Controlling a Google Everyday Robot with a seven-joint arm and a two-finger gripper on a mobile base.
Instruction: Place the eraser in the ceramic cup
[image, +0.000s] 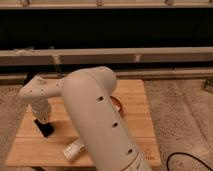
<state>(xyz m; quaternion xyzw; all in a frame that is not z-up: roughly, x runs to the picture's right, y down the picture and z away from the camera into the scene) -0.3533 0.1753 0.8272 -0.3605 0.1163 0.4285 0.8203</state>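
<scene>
Tool (43, 121) directly above eraser (46, 129).

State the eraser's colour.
Black: the eraser sits below the gripper on the table, camera view.

A thick, rounded off-white arm with small dark holes along its shell; its gripper (44, 121) sits near the table's left edge.

- No words, numbers or brand can be read anywhere.
- The counter (137, 107) bears a small dark mark near its front right corner, too faint to make out.
- The clear bottle (73, 150) lying on the counter has a pale label with no legible print.
- The tool (44, 124), low over the counter's left side by the eraser (46, 129), carries no visible marking.
</scene>
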